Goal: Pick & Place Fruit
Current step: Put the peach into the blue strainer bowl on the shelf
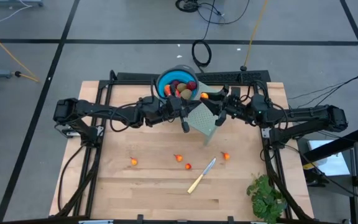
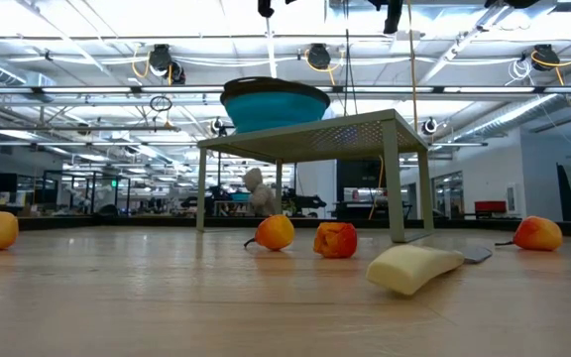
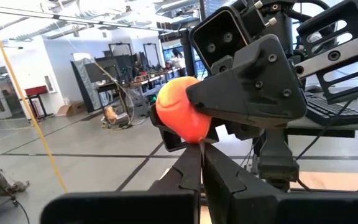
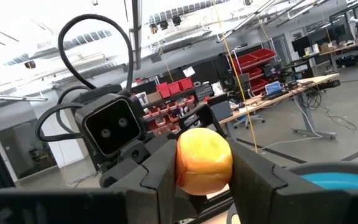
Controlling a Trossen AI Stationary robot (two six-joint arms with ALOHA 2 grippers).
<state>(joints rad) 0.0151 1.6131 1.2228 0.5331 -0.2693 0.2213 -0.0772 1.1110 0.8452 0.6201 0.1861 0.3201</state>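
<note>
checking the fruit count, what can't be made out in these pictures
low view: the bowl wall hides the fruit inside.
wrist views: the right pincer covers much of its orange fruit; left pincer shut beside it.
high view: loose fruit on the table too small to name.

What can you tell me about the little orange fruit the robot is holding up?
The orange fruit is small, round and smooth, yellow-orange with a redder side, and looks like plastic. The right gripper pinches it between its two dark fingers, lifted off the table beside the blue bowl that sits on a small raised stand. The left gripper, fingers shut, is right up against it, facing the right one.
</note>
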